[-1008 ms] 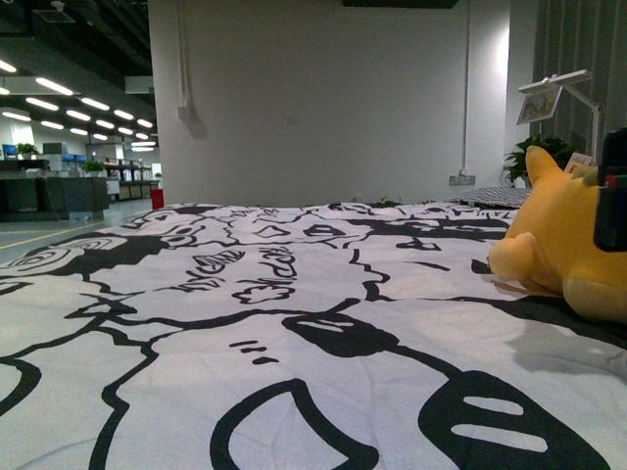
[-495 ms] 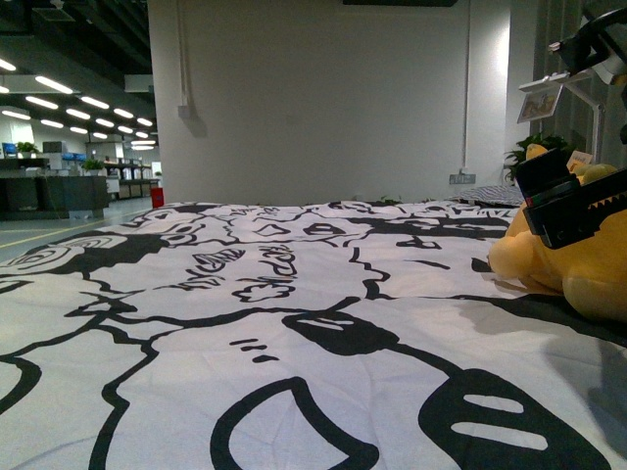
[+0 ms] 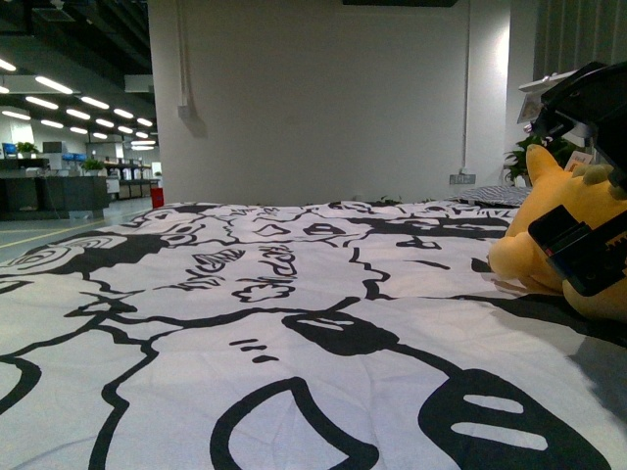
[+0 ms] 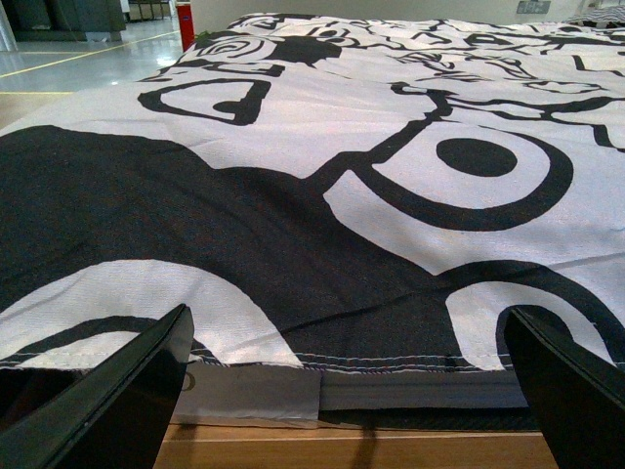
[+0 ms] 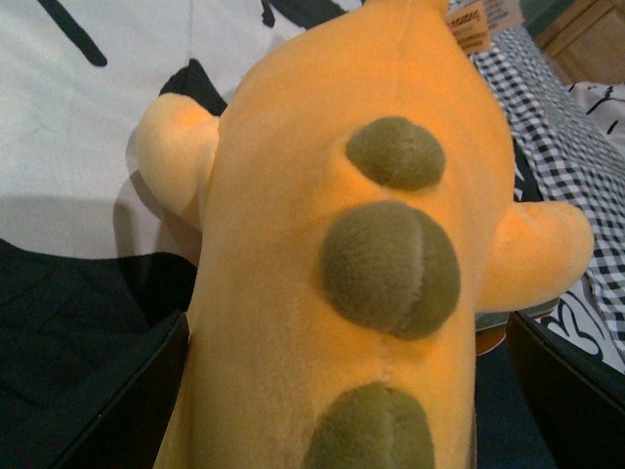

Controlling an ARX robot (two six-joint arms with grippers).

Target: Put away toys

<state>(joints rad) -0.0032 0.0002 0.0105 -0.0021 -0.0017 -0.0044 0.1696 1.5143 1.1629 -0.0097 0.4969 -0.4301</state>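
Right arm over plush toy (image 3: pixel 558 230), nothing gripped.
The yellow-orange plush toy lies on the bed cover (image 3: pixel 294 323), black-and-white cartoon print, at the robot's far right near a checked fabric (image 5: pixel 576 147). Right wrist view looks down its back with three olive-brown patches (image 5: pixel 391 269) in a row. The right fingers (image 5: pixel 88 420) are spread wide, one on each side of the body; can't tell if they touch it. The left fingers (image 4: pixel 107 401) are also spread, empty, low at the cover's hem above the wooden bed frame (image 4: pixel 293 451).
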